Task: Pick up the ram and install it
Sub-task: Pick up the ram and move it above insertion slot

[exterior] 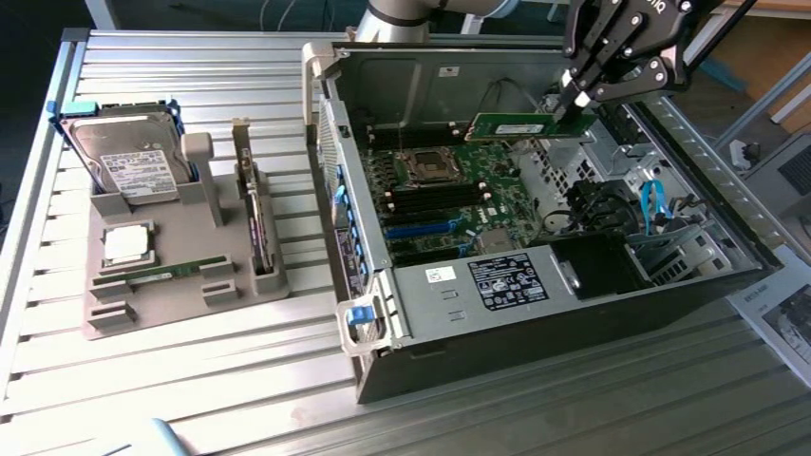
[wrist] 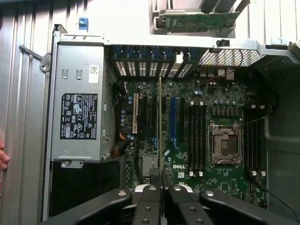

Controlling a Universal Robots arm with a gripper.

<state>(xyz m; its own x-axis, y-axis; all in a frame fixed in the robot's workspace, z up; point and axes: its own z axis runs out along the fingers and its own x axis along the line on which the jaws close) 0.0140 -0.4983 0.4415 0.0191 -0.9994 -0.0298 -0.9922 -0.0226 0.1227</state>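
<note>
The gripper is clamped narrowly on one end of the ram, holding the green stick in the air over the open computer case. The stick's long axis runs parallel to the black memory slots below it, which sit slightly toward the exterior view's left.

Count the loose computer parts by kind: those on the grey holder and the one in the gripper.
Hard drive: 1
Processor chip: 1
Ram stick: 2 (one in the gripper, another on the holder)
Expansion card: 1
Total: 5
</note>
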